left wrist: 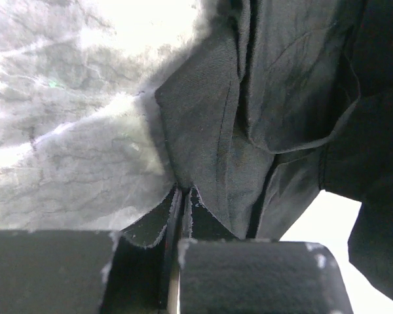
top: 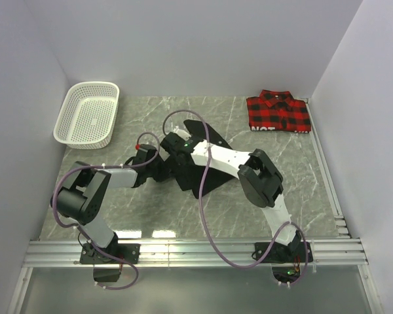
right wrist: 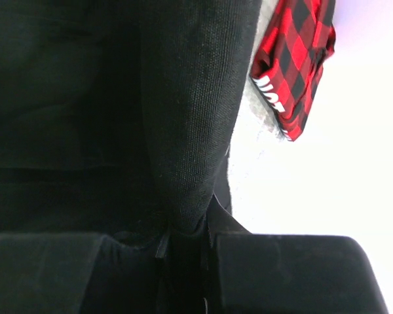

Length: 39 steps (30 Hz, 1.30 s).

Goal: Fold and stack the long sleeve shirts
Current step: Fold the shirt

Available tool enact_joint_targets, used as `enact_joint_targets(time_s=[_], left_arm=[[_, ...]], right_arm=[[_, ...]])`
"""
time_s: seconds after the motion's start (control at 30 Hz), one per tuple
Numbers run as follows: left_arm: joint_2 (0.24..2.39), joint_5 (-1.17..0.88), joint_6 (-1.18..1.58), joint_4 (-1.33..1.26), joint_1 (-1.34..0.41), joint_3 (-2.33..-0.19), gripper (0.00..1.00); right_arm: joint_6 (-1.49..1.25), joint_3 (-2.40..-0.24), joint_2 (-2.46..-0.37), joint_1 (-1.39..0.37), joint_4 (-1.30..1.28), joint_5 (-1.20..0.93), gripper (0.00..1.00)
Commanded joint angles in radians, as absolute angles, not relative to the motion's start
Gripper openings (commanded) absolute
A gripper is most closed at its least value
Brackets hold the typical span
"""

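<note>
The table [top: 301,176] shows bare marbled surface on every side of the black shirt [top: 213,133], which lies bunched in the middle beneath both arms. The widest room for spreading it is to the right of the black shirt and toward the near rail, while the walls close in behind it and on either side. The plaid shirt [top: 278,111], already folded, sits beyond the black shirt to the right, close to the far corner. The basket [top: 90,84] sits beyond the black shirt to the left. A wide sweep of cloth toward either could, I judge, drag the folded pile open or knock the basket. The right gripper [right wrist: 187,243] is clamped on a thick fold of the black shirt, and the left gripper [left wrist: 180,243] pinches a thin hem at the shirt's left edge. The two grips sit close together, so the arms may cross or bump. The thin hem may also slip free under an uneven pull, leaving the shirt twisted rather than flat.
</note>
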State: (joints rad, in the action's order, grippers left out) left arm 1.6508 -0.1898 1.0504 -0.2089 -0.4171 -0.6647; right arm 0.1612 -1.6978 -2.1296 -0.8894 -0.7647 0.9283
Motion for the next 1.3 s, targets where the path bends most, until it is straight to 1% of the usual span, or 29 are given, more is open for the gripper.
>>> enact_joint_targets(time_s=[0.0,0.2,0.43,0.47,0.5,0.53,0.63,0.67,0.7,0.73,0.83,1.03,1.27], left_arm=[[1.646,-0.222,1.066,-0.212,-0.417,-0.626,0.00],[1.646,-0.244,1.089,-0.247,-0.419,-0.603,0.00],[1.631,-0.247,1.103,-0.267,-0.417,-0.588,0.00],[1.631,-0.245,1.104,-0.268,-0.419,-0.584,0.01],[1.629,-0.245,1.106,-0.270,-0.419,-0.583,0.01],[1.628,-0.245,1.108,-0.273,-0.419,-0.581,0.00],[1.628,-0.242,1.111,-0.276,-0.419,-0.578,0.01],[1.629,-0.244,1.111,-0.278,-0.419,-0.577,0.00],[1.628,-0.241,1.112,-0.278,-0.419,-0.575,0.00],[1.625,-0.241,1.112,-0.278,-0.417,-0.575,0.01],[1.623,-0.238,1.114,-0.276,-0.417,-0.574,0.01],[1.617,-0.236,1.114,-0.275,-0.419,-0.571,0.00],[1.617,-0.233,1.118,-0.275,-0.419,-0.565,0.00]], right_arm=[[0.114,-1.758,-2.131,-0.930,-0.779,0.947,0.06],[0.077,-1.795,-2.166,-0.969,-0.795,0.885,0.08],[0.049,-1.786,-2.180,-0.988,-0.764,0.802,0.11],[0.048,-1.779,-2.180,-0.989,-0.762,0.793,0.16],[0.046,-1.775,-2.180,-0.991,-0.759,0.775,0.16],[0.046,-1.773,-2.177,-0.989,-0.756,0.758,0.20],[0.038,-1.763,-2.158,-0.993,-0.741,0.704,0.26],[0.038,-1.750,-2.142,-0.994,-0.735,0.692,0.31],[0.034,-1.743,-2.131,-0.997,-0.723,0.686,0.32],[0.032,-1.726,-2.120,-0.996,-0.704,0.669,0.38],[0.018,-1.704,-2.070,-0.997,-0.675,0.597,0.45],[0.002,-1.700,-2.049,-0.996,-0.663,0.528,0.46],[-0.083,-1.689,-2.005,-0.993,-0.621,0.420,0.46]])
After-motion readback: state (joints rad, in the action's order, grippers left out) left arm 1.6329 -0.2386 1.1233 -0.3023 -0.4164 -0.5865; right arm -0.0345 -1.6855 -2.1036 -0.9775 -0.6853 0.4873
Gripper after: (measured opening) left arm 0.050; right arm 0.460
